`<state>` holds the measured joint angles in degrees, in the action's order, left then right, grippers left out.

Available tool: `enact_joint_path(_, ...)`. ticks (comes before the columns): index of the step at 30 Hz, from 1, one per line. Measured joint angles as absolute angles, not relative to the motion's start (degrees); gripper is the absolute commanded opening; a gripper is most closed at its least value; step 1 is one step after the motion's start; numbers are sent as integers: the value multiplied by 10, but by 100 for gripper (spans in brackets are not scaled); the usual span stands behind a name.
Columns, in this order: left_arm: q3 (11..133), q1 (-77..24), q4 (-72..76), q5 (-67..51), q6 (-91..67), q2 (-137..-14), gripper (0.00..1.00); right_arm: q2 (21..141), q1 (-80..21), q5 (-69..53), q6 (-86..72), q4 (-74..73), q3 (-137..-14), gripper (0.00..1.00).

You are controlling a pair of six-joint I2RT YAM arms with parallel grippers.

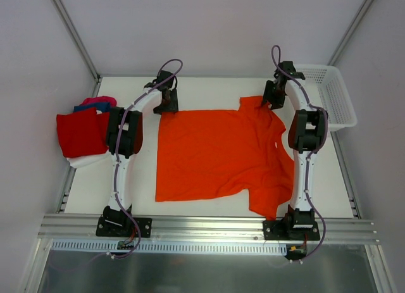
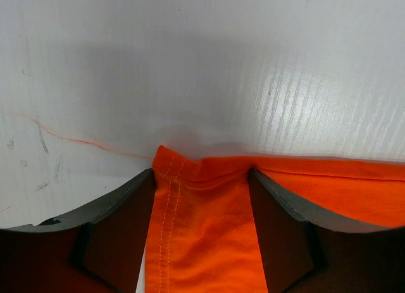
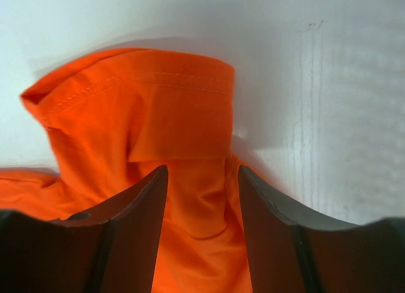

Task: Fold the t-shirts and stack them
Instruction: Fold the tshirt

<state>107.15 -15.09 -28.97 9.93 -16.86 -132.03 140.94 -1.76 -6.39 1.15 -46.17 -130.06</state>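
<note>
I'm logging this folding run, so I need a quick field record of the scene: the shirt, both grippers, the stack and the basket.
shirt in work: orange t-shirt, spread flat between the arms
left gripper: open, fingers either side of the shirt's far left corner
right gripper: open, fingers either side of the far sleeve
stack: folded shirts at the left side, red on top
basket: white mesh, far right corner

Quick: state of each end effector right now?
Left end effector: open, straddling a hem corner of the orange t-shirt.
Right end effector: open, the shirt's sleeve in its gap.
</note>
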Motion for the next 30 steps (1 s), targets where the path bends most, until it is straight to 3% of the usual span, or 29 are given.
enact_joint_path(5,1072,-151,-290,99,-169,-1320,60,1423,-18,-64,11,-464,-1288,52)
enact_joint_path(7,1072,-151,-290,99,-169,-1320,59,1423,-18,-64,12,-464,-1287,47)
enact_joint_path(12,1072,-151,-290,95,-168,-1320,49,1423,-18,-63,16,-462,-1280,9)
enact_joint_path(14,1072,-151,-290,95,-168,-1320,42,1423,-19,-64,16,-461,-1276,1)
enact_joint_path(15,1072,-151,-290,95,-168,-1320,23,1423,-19,-64,16,-461,-1276,1)
enact_joint_path(17,1073,-151,-292,95,-170,-1320,3,1423,-19,-64,15,-461,-1276,0)
enact_joint_path(30,1072,-154,-300,116,-166,-1320,0,1376,-22,-58,20,-447,-1205,0)
